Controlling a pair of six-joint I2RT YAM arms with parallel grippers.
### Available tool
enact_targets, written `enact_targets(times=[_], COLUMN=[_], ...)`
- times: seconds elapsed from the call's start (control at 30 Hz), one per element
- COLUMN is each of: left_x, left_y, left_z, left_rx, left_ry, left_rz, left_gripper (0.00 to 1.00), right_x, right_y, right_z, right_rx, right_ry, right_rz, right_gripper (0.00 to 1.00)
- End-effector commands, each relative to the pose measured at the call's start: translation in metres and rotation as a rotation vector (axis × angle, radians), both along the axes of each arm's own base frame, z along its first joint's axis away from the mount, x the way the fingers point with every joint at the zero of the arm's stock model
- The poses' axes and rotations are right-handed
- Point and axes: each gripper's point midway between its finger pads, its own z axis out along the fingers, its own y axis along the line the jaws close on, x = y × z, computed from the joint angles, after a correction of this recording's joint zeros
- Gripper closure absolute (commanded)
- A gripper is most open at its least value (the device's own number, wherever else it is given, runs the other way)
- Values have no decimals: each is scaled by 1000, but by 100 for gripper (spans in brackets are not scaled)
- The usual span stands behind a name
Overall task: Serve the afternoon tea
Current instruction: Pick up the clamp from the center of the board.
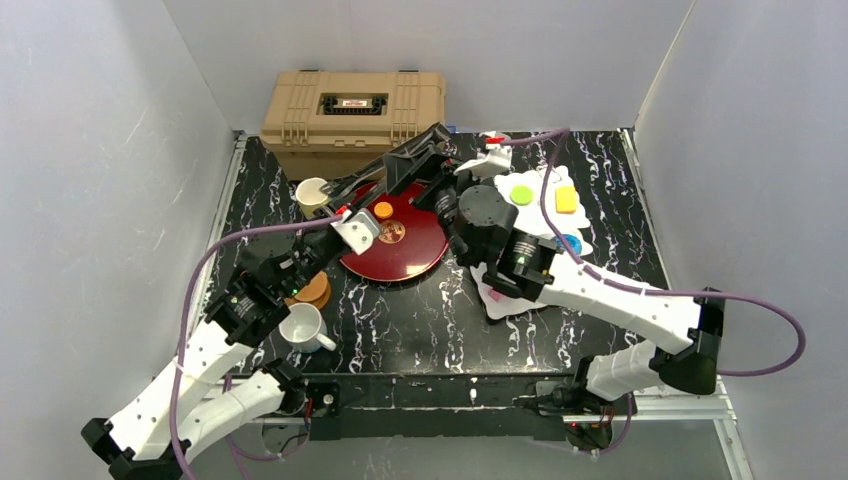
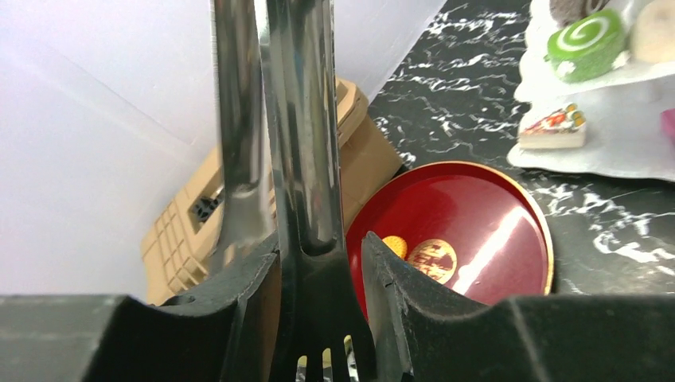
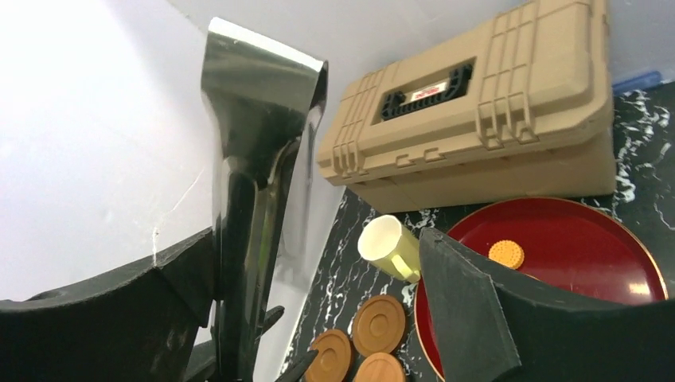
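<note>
Two polished metal strips (image 2: 298, 159) stand clamped in the left tool (image 2: 318, 239); the right tool (image 3: 318, 239) gapes wide, a shiny flat blade (image 3: 255, 119) against one finger (image 3: 159, 294). One round orange cake (image 1: 383, 210) lies on the glossy dark-red tray (image 1: 412, 252).

My right arm (image 1: 600, 290) hiding most of the white 3-tier scalloped stand (image 1: 503, 303), my left arm (image 1: 215, 345) over the round brown saucers (image 1: 318, 292), shiny metal tool (image 2: 298, 119) cut off at the top edge, gold emblem (image 2: 432, 260) on the round dark-red tray (image 2: 477, 223) unreadable

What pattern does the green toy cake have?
Green toy cake: white swirl, best in left wrist view.
</note>
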Motion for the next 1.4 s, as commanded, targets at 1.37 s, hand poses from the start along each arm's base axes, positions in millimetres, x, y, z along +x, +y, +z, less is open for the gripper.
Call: enact_targets(times=[1.37], left_x=[-57], left_y=[-30], left_z=[49], left_rx=[-233], left_ry=[223], left_rz=[-257], left_gripper=[100], right_x=[-102], right_y=[1], right_z=[62], right_rx=[14], right_ry=[-696], right_rz=[831], right_gripper=[2])
